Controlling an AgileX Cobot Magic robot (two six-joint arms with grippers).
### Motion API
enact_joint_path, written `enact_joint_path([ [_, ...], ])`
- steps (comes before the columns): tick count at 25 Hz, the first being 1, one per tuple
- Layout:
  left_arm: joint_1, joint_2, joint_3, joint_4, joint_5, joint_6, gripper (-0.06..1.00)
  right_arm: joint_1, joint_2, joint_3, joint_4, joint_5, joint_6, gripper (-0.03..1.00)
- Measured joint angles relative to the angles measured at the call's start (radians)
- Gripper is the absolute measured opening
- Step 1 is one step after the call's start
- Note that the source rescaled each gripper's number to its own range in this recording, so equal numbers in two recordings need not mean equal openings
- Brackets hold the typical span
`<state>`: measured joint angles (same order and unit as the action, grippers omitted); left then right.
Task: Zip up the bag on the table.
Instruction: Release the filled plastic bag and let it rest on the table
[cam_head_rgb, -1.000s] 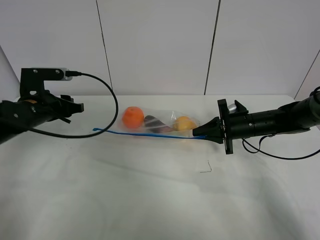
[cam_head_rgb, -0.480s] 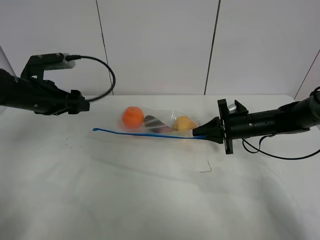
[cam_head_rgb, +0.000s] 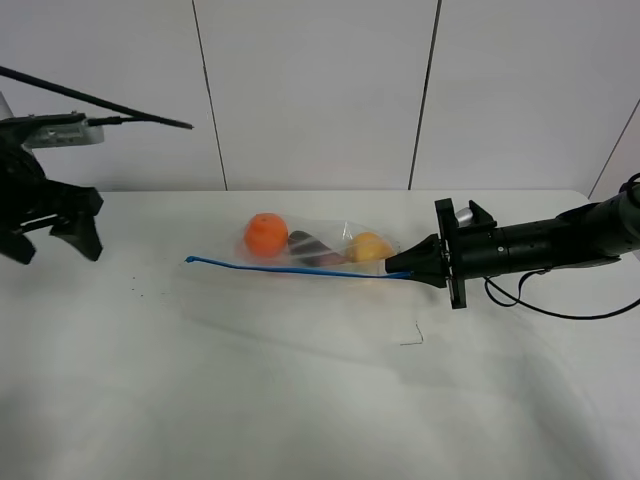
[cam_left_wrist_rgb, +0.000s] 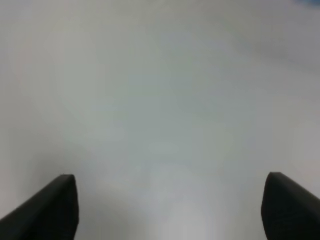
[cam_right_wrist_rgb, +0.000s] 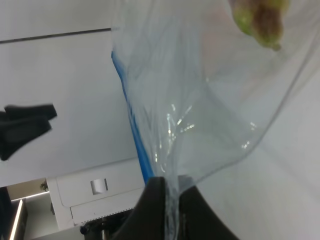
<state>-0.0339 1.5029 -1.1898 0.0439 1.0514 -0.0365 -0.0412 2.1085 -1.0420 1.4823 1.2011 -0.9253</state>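
Note:
The clear bag (cam_head_rgb: 315, 250) lies on the white table (cam_head_rgb: 300, 400), holding an orange fruit (cam_head_rgb: 265, 233), a purple item (cam_head_rgb: 312, 248) and a yellow fruit (cam_head_rgb: 370, 246). Its blue zipper strip (cam_head_rgb: 290, 267) runs along the near edge. My right gripper (cam_head_rgb: 408, 266) is shut on the bag's right end; the right wrist view shows the fingers (cam_right_wrist_rgb: 155, 200) pinching the clear plastic (cam_right_wrist_rgb: 200, 125) beside the blue strip (cam_right_wrist_rgb: 137, 145). My left gripper (cam_head_rgb: 55, 235) is open at the far left, well away from the bag; its fingertips (cam_left_wrist_rgb: 52, 205) frame bare table.
A thin dark wire-like mark (cam_head_rgb: 412, 337) lies on the table in front of the right gripper. A white panelled wall (cam_head_rgb: 320, 90) stands behind the table. The right arm's cable (cam_head_rgb: 540, 305) loops over the table at the right.
My left arm has pulled back to the far left, away from the bag. The right gripper and the bag have not moved.

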Motion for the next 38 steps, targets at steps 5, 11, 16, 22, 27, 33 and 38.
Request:
enact_joint_path([
  [5,0.0,-0.009,-0.002,0.031,0.1,-0.023,1.0,0.0,0.0,0.0,0.0,0.0,0.0,0.0],
  [11,0.0,-0.016,0.001,0.024,0.107,0.01,1.0,0.0,0.0,0.0,-0.017,0.0,0.0,0.0],
  [16,0.0,-0.115,0.075,0.02,0.107,0.042,1.0,0.0,0.0,0.0,-0.019,0.0,0.0,0.0],
  [22,0.0,-0.305,0.213,0.019,0.107,0.052,1.0,0.0,0.0,0.0,-0.019,0.0,0.0,0.0],
  [27,0.0,-0.463,0.343,0.006,0.102,0.052,1.0,0.0,0.0,0.0,-0.019,0.0,0.0,0.0],
  [33,0.0,-0.621,0.545,-0.058,0.041,0.053,1.0,0.0,0.0,0.0,-0.019,0.0,0.0,0.0],
  [38,0.0,-0.743,0.689,-0.044,0.018,0.055,1.0,0.0,0.0,0.0,-0.02,0.0,0.0,0.0],
])
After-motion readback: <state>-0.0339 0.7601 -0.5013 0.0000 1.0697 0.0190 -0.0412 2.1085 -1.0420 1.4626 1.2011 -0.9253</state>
